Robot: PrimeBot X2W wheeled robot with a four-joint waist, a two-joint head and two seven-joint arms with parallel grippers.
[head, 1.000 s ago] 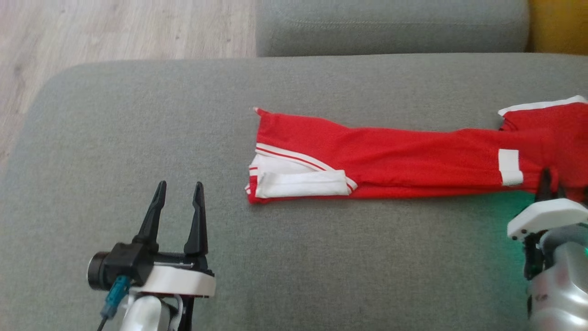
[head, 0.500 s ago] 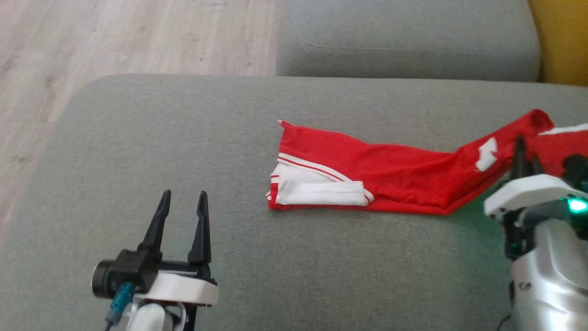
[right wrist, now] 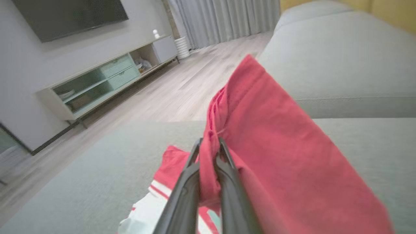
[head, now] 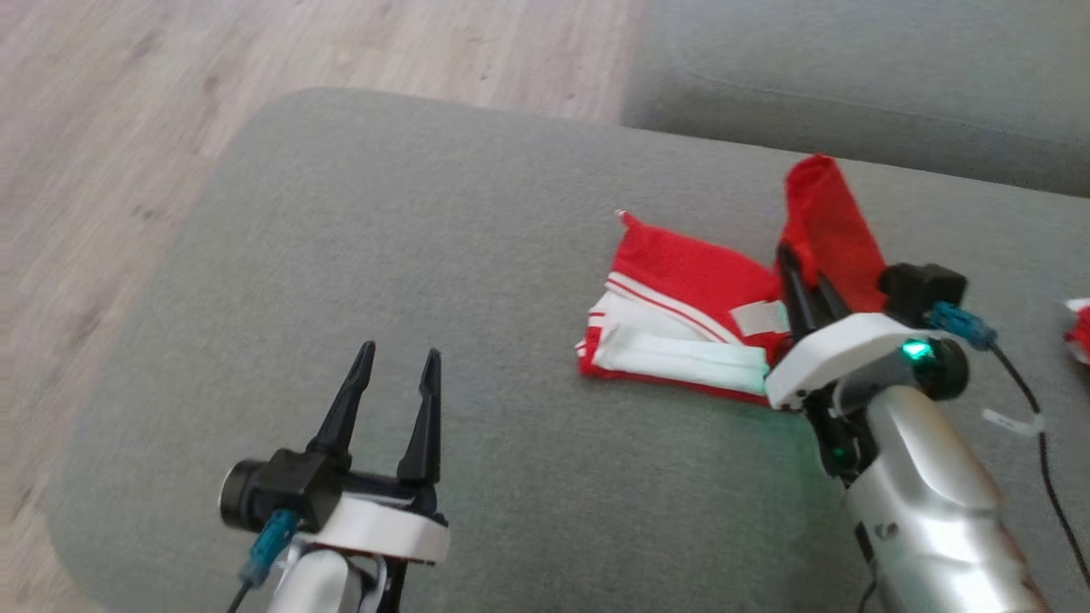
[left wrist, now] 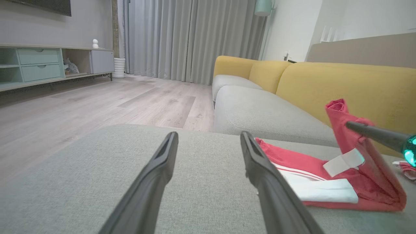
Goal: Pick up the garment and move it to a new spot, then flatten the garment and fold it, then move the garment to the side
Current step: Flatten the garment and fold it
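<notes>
Grey fabric sofa cushion; pale wood-plank floor at upper left of the head view.

Right gripper: two dark fingers pinched narrow on a fold of the red jersey garment with white trim, centre-right of frame. Gripped end stands raised above the fingertips. Remainder lies flat on the cushion just left of them, white bands lowermost.

Left gripper: fingers spread wide, nothing between them, lower left, well apart from the garment.
</notes>
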